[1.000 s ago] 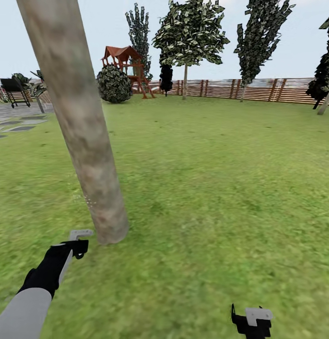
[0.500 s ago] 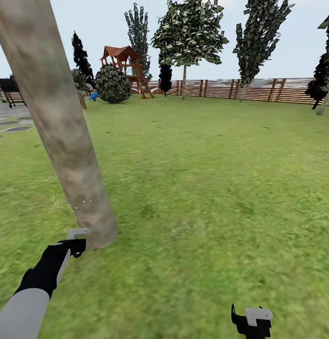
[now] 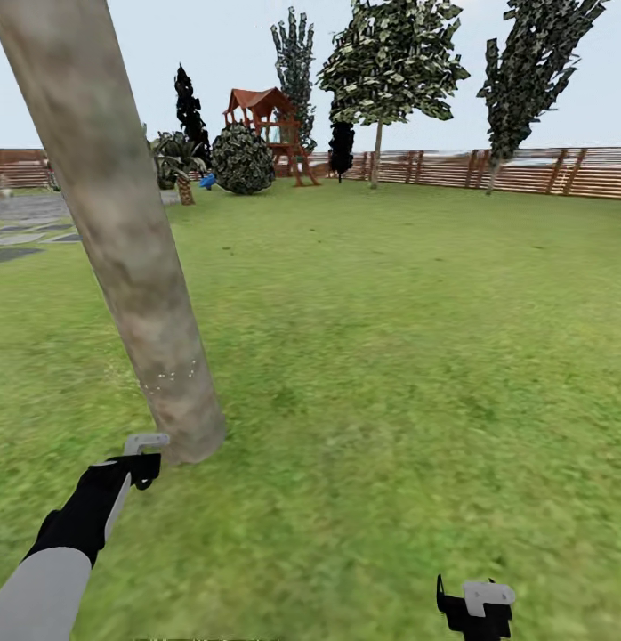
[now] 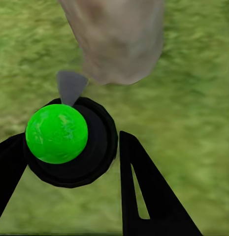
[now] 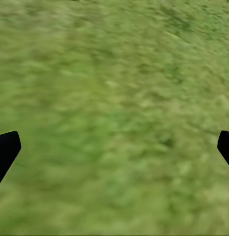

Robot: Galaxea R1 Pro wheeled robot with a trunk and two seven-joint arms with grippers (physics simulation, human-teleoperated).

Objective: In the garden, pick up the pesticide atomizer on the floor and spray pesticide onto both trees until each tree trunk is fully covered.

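The left gripper point(image 4: 70, 172) pinches the pesticide atomizer point(image 4: 70, 142), nozzle aimed at the tree trunk point(image 3: 133, 258) at eleven o'clock; faint white specks, probably pesticide point(image 3: 173, 376), dot its base. The right gripper point(image 5: 114, 147) hangs spread over grass point(image 3: 417, 356).

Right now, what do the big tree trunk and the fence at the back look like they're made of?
The tree trunk looks like smooth bark: matte, mottled grey-brown, with a few white specks low down. It has no deep cracks, so it could pass for stone. The fence looks like wood: brown horizontal slats between upright posts, dull rather than shiny. It is far off, so no grain shows.
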